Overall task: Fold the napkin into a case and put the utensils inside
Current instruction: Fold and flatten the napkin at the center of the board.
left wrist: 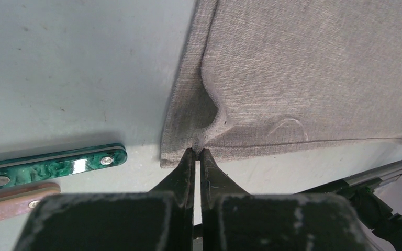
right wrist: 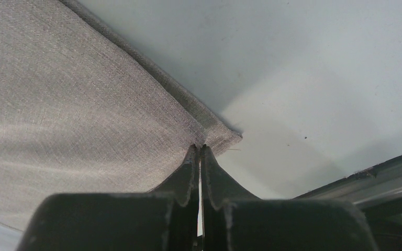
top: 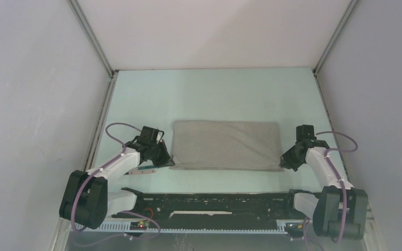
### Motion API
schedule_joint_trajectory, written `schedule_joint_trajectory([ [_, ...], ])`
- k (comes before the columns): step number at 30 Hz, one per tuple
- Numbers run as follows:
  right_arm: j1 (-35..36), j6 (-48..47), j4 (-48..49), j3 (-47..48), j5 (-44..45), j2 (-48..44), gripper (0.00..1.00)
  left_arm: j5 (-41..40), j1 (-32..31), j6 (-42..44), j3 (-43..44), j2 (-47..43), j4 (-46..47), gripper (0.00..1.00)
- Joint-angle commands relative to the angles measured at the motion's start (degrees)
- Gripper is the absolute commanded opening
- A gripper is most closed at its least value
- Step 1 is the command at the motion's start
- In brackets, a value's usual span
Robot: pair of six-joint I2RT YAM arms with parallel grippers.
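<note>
Pinching napkin (top: 225, 145) at its near left corner, left gripper (left wrist: 198, 152) had jaws pressed together on cloth edge; fabric puckered just above tips. Same at near right corner: right gripper (right wrist: 199, 148) clamped on hem, jaws together. Napkin lay as wide flat rectangle at middle of table (top: 214, 89), between both arms. Just left of napkin, apart from it, green-handled utensil (left wrist: 52, 166) and brown-handled piece (left wrist: 10, 201) rested side by side on table.

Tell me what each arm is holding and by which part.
Both hold the napkin: the left tool pinches its near left corner, the right tool its near right corner.
</note>
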Motion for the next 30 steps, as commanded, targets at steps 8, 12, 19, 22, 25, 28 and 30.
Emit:
schedule_joint_trajectory([
  [8, -0.2, -0.1, 3.6, -1.2, 3.9, 2.2, 0.00, -1.3, -0.3, 0.3, -2.4, 1.8, 3.1, 0.00],
  [12, -0.1, 0.1, 3.9, -2.1, 4.4, 1.9, 0.00, -2.3, -0.3, 1.3, -2.6, 2.5, 3.0, 0.00],
  [19, 0.3, 0.5, 3.3, -2.6, 4.5, 1.0, 0.00, -2.3, -0.3, -0.3, -3.8, -1.1, 2.1, 0.00],
  [22, 0.8, 0.9, 2.9, -2.6, 4.8, 0.2, 0.00, -2.6, -0.3, -0.3, -3.4, -3.5, -0.1, 0.00],
  [25, 1.4, 1.6, 2.2, -2.6, 4.8, -0.6, 0.00, -3.6, -0.3, -0.3, -2.9, -5.9, -1.6, 0.00],
  [28, 1.9, 2.0, 1.9, -2.7, 5.2, -1.2, 0.00, -4.2, -0.3, -1.0, -3.2, -7.1, -2.0, 0.00],
  [30, 2.0, 2.2, 1.9, -2.7, 5.4, -1.1, 0.00, -3.8, -0.3, -1.3, -3.5, -7.1, -1.8, 0.00],
])
